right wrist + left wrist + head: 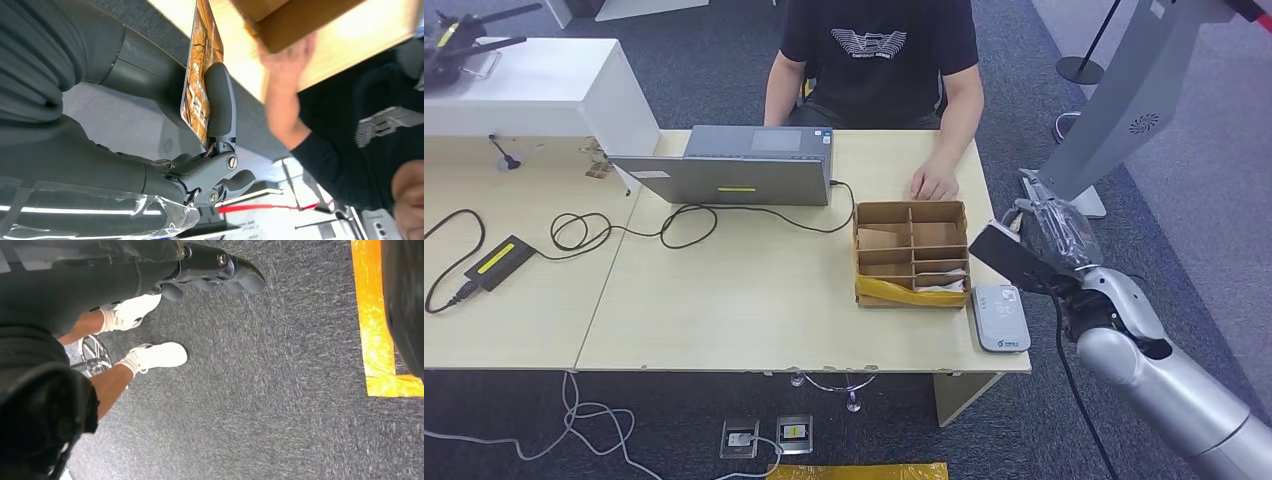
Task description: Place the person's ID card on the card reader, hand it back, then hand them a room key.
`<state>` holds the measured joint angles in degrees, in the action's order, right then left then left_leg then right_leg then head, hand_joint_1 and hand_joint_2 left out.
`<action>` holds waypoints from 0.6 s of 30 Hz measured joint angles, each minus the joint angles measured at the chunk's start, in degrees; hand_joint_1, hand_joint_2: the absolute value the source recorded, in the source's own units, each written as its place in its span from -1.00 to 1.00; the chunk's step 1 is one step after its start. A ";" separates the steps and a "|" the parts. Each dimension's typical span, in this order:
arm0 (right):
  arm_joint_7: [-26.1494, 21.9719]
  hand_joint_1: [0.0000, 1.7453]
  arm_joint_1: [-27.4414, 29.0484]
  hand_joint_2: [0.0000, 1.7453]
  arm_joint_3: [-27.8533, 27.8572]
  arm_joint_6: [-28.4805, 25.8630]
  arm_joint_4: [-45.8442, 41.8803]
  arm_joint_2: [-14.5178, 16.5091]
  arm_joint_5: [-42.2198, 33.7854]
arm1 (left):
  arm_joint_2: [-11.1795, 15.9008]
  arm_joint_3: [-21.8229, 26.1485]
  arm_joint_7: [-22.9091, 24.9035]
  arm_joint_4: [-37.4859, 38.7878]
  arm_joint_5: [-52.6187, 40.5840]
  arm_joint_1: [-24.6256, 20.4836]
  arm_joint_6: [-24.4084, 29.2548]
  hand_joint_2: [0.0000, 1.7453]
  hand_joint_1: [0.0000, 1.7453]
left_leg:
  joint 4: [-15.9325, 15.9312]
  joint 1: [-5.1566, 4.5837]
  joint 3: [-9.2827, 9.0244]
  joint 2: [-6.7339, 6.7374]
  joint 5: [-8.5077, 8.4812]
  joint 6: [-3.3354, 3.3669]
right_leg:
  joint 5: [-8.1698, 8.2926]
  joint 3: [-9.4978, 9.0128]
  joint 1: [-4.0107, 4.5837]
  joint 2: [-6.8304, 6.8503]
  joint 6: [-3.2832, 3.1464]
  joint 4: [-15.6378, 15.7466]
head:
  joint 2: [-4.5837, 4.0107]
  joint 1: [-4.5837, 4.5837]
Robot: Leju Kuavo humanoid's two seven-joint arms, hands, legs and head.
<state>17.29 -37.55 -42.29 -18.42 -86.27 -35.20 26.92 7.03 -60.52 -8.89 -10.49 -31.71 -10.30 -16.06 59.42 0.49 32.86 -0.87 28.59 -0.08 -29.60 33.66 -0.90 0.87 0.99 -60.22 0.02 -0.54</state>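
Flat, glossy card (201,75) pinched in right hand (1049,240), held above white rounded card reader (999,318) at counter (754,310) right edge.

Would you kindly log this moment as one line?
right hand: holds card above table edge | card reader: bare | person's hand: resting on table | left hand: hanging over floor

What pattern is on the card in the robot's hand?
An orange-brown printed pattern on the card, clearest in the right wrist view.

Dark grey carpet floor (714,60), two light wood desks (754,300) pushed together, white counter (534,85), floor sockets (769,435)
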 joint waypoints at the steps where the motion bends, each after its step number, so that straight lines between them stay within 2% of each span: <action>1: -0.31 1.00 -0.03 1.00 0.65 0.45 -0.81 -0.02 -1.20 | -0.02 0.00 0.07 0.00 -0.07 -0.12 -0.11 -1.00 -1.00 | 0.00 0.00 0.00 0.00 0.00 0.00 | 0.00 0.00 0.00 0.00 0.00 0.00 | -0.01 0.00; 4: -1.39 1.00 -0.04 1.00 2.43 1.29 -2.51 -0.04 -3.60 | -0.11 0.00 0.34 0.00 -0.15 -0.40 -0.30 -1.00 -1.00 | 0.00 0.00 0.00 0.00 0.00 0.00 | 0.00 0.00 0.00 0.00 0.00 0.00 | -0.01 -0.01; 13: -1.75 1.00 -0.06 1.00 3.83 1.70 -3.63 -0.05 -3.68 | -0.19 0.00 0.48 0.00 -0.22 -0.60 -0.33 -1.00 -1.00 | 0.00 0.00 0.01 0.00 0.00 0.00 | 0.00 0.00 0.00 0.00 0.00 0.00 | 0.01 -0.01; 18: -1.31 1.00 -1.56 1.00 4.40 4.84 -5.17 1.38 0.74 | -0.40 -0.01 0.50 0.00 -0.85 -1.27 -0.96 -1.00 -1.00 | -0.01 0.01 0.04 -0.01 0.00 0.00 | 0.00 -0.01 0.01 0.01 0.00 -0.02 | 0.00 0.01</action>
<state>15.98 -39.11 -37.88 -13.58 -91.44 -33.82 27.66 6.62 -60.53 -8.39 -10.49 -32.56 -11.57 -17.03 59.41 0.50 32.90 -0.88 28.59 -0.08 -29.60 33.65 -0.89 0.88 0.99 -60.24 0.02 -0.53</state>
